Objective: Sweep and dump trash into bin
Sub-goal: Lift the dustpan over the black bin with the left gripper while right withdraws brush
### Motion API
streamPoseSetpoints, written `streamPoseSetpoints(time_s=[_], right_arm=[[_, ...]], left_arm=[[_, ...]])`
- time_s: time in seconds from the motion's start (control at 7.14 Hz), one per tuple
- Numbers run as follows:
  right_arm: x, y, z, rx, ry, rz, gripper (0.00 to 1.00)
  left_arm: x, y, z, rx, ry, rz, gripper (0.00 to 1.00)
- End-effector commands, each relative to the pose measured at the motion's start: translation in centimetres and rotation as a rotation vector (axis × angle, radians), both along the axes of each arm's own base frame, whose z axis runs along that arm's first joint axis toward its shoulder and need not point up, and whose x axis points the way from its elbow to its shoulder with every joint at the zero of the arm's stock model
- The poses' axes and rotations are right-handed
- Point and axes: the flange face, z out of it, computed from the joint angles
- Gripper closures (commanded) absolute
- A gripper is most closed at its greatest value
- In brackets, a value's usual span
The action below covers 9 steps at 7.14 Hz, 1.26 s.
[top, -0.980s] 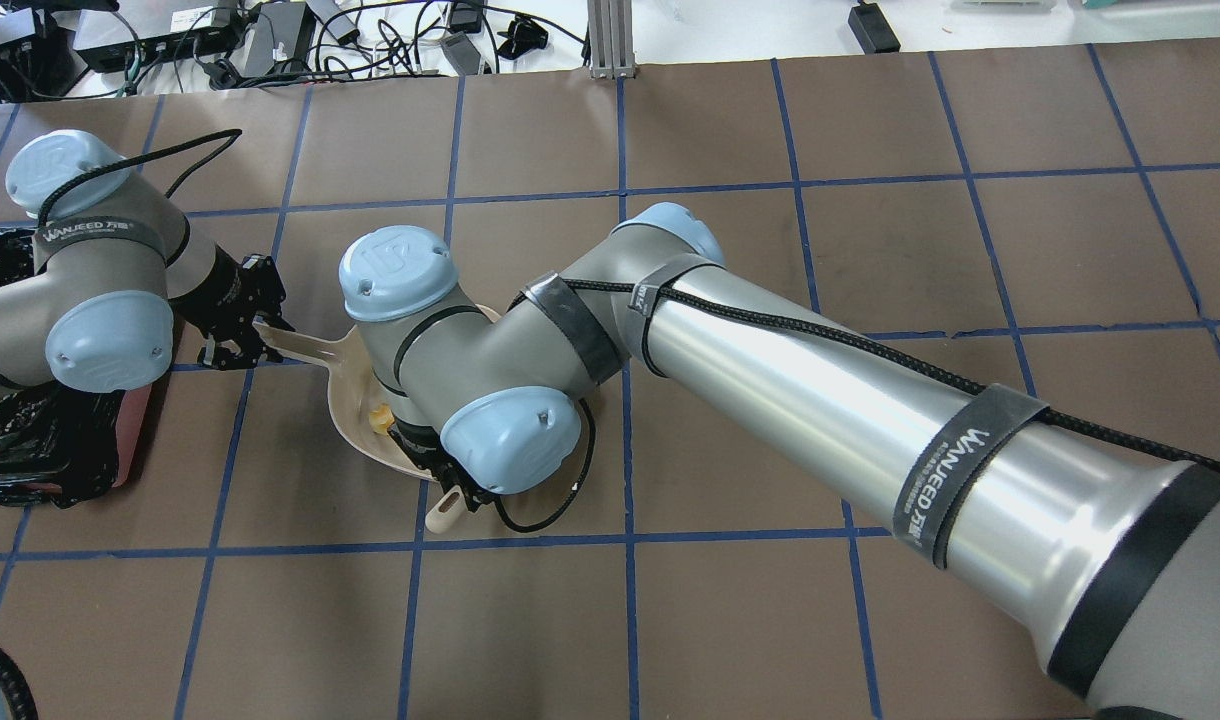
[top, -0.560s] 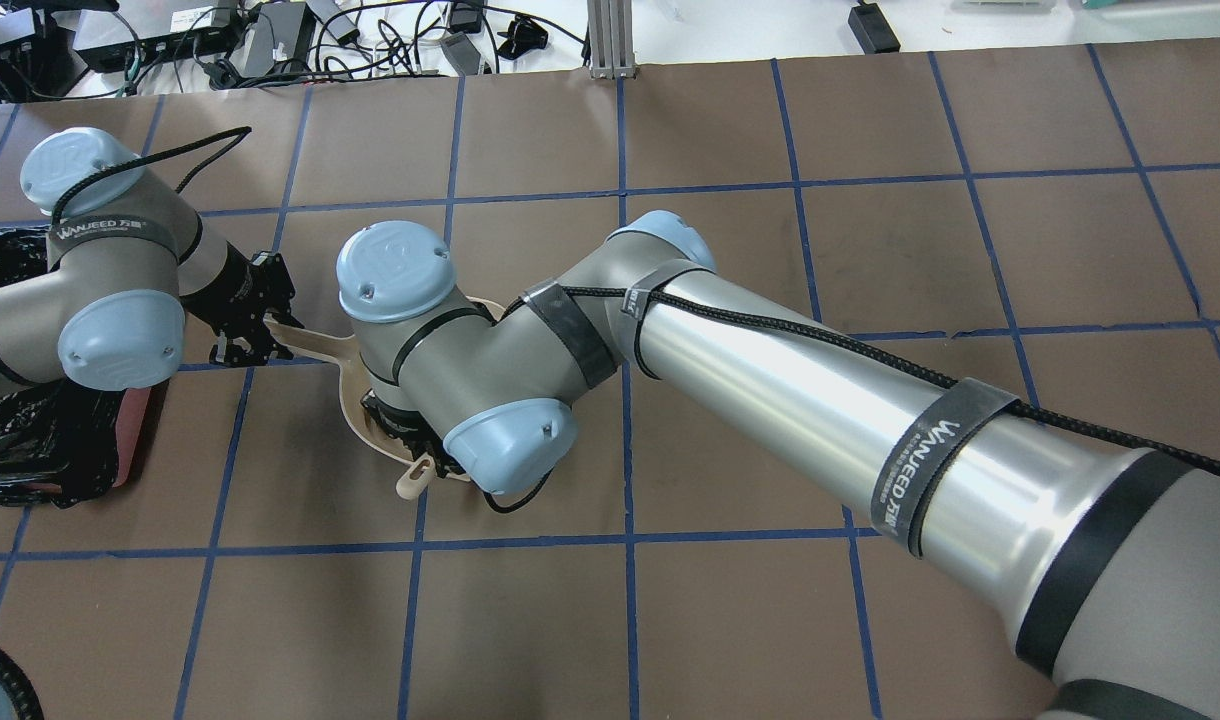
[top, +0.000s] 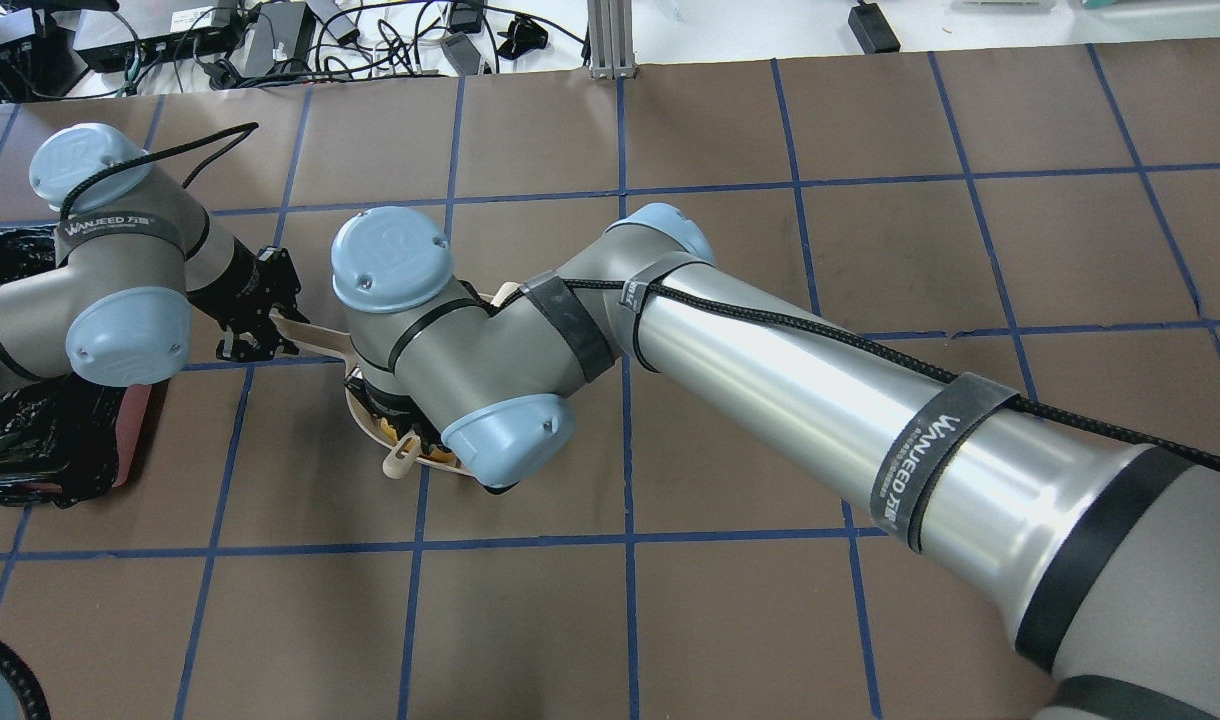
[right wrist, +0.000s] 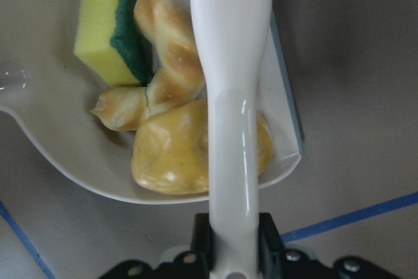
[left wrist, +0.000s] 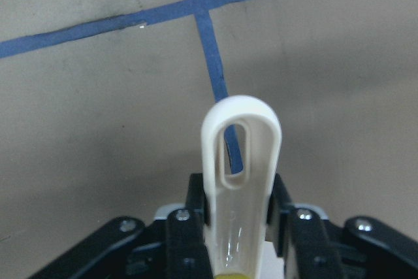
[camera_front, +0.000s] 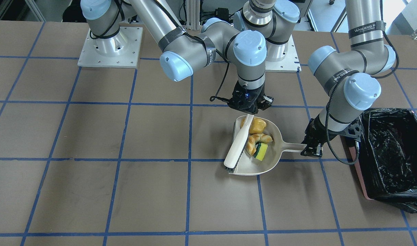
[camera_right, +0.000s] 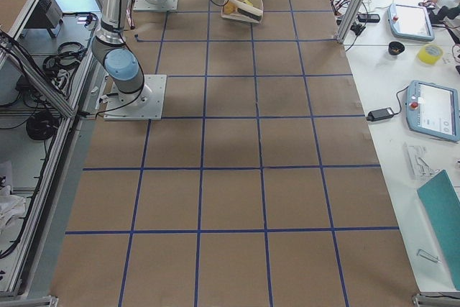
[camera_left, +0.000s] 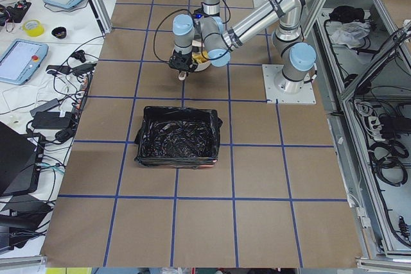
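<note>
Lying in dustpan (camera_front: 263, 167): trash (camera_front: 258, 140), brush (camera_front: 237, 145) perhaps touching.

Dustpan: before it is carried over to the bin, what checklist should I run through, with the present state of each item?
1. Trash in the dustpan: potato lump, croissant piece and sponge all lie inside: ok.
2. The left pincer is shut on the dustpan's handle: ok.
3. The right pincer is shut on the brush: ok.
4. Brush clear of the dustpan: not ok, it lies along the pan's open edge.
5. The bin is open-topped and beside the left arm: ok.
</note>
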Motion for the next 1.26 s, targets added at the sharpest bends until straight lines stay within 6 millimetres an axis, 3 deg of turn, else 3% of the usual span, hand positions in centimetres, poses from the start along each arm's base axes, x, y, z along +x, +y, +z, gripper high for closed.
streamPoseSetpoints(time_s=[0.0, 0.28, 0.56, 0.7, 0.84, 0.98, 1.12], right_arm=[[-5.3, -3.2, 0.7, 0.006, 0.149, 0.043, 1.0], [-17.2, -10.3, 5.5, -0.032, 0.185, 0.189, 1.0], [-28.0, -16.5, 5.3, -0.053, 0.181, 0.256, 1.0], [-34.9, -19.0, 4.7, -0.04, 0.176, 0.249, 1.0], [-44.2, -21.3, 3.6, -0.03, 0.159, 0.309, 1.0], [-50.4, -21.9, 3.9, -0.032, 0.158, 0.306, 1.0], [-53.0, -21.8, 3.6, -0.01, 0.207, 0.331, 1.0]], left_arm=[[-0.3, -1.3, 1.8, -0.039, 0.065, -0.004, 1.0], [0.7, -3.5, 7.0, 0.022, 0.109, -0.008, 1.0], [1.9, -6.0, 12.1, -0.019, 0.106, -0.005, 1.0], [4.7, -6.9, 14.5, -0.046, 0.099, 0.028, 1.0], [8.8, -7.0, 16.3, -0.045, 0.117, 0.029, 1.0], [12.5, -7.2, 18.1, -0.075, 0.11, -0.012, 1.0], [16.6, -6.6, 19.2, -0.058, 0.135, -0.005, 1.0]])
